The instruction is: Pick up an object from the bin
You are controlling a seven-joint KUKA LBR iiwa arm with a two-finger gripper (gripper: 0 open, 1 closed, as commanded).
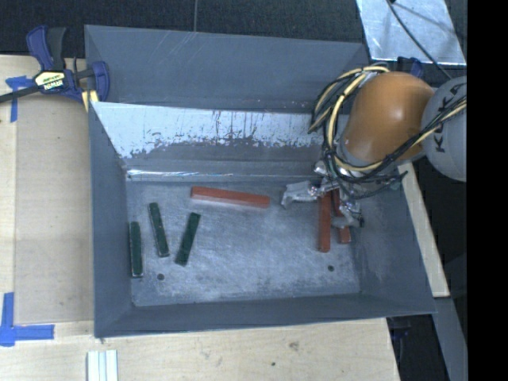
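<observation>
Claw spread wide, its fingers either side of a red-brown stick; a second red-brown stick lies just right of it.

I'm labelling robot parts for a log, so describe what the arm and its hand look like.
The arm is a rounded silver-grey link with dark lettering. Its wrist carries a smooth orange-brown dome cover, looped with yellow, black and white cables. The hand is small and made of grey metal.
</observation>
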